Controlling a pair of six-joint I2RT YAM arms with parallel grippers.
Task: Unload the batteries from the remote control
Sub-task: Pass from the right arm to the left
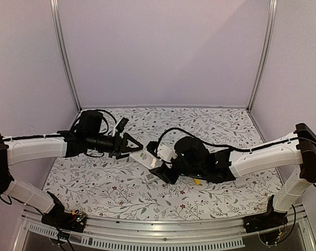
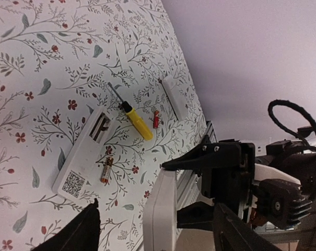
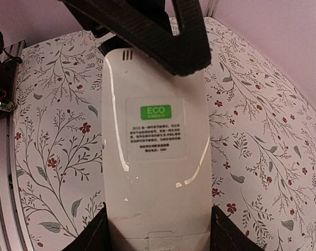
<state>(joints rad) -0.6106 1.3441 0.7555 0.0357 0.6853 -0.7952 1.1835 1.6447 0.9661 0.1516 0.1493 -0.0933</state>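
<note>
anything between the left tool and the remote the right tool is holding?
Nothing visible. The open left tool straddles the top end of the white remote, a finger on either side. The right tool grips the remote lower down.

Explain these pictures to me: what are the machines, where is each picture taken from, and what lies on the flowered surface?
These are two robot arms bolted at the near edge of a flowered table, each ending in a two-finger gripper. The top picture looks down from above and behind the arms. The other two come from a camera on each wrist.

The right gripper is shut on a white remote, with its label facing that wrist's camera. The left gripper stands open around the far end of the same remote, not yet closed on it.

The left wrist picture shows what lies on the table: a second white remote with its battery bay open, a battery beside it, a yellow-handled screwdriver, a small red battery and a white cover.
</note>
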